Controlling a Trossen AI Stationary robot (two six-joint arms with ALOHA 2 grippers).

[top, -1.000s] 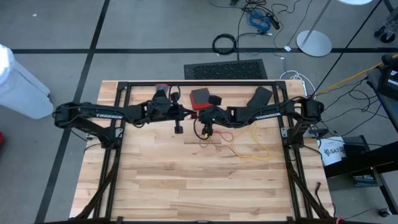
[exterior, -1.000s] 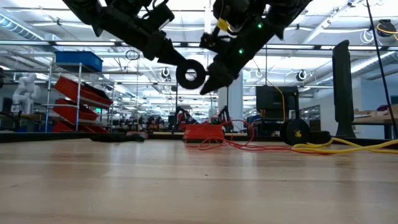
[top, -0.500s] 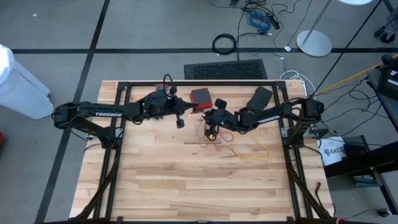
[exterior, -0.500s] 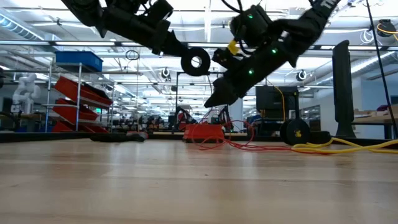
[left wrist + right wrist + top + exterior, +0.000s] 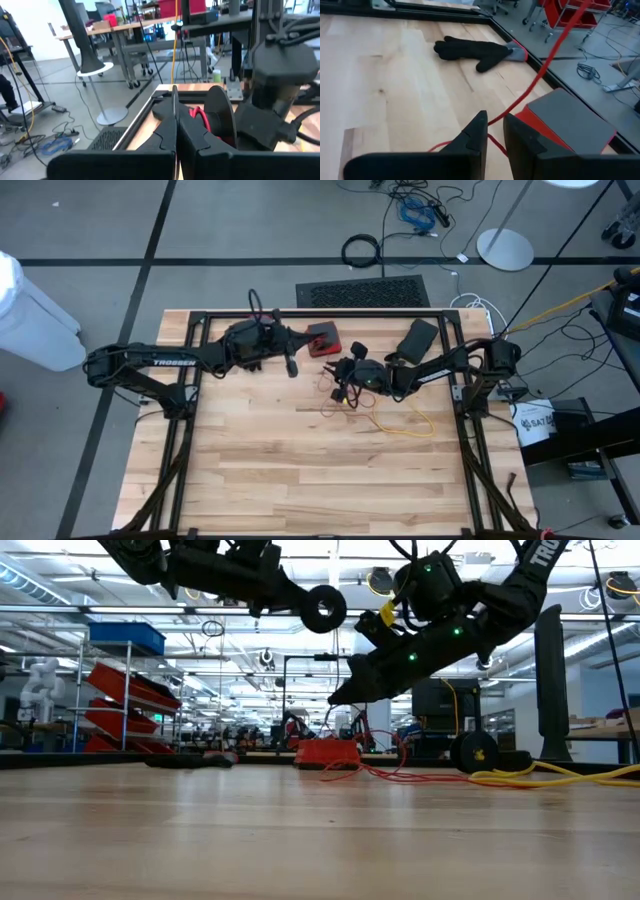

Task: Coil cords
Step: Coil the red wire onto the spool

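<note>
Two arms up over the wooden table (image 5: 300,470), cords loose below.
One limp yellow cord (image 5: 412,423) and one thin red cord (image 5: 545,62) trail beside one flat red box (image 5: 322,339); right gripper (image 5: 492,131) is around the red cord, jaws barely apart; left gripper (image 5: 175,131) is closed on the red cord; one soft black glove (image 5: 475,50) lies flat.

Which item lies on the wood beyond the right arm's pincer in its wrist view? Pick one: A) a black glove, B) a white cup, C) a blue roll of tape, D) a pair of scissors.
A: the right wrist view shows a black glove lying flat on the table ahead of the right pincer, near the table's edge.
</note>
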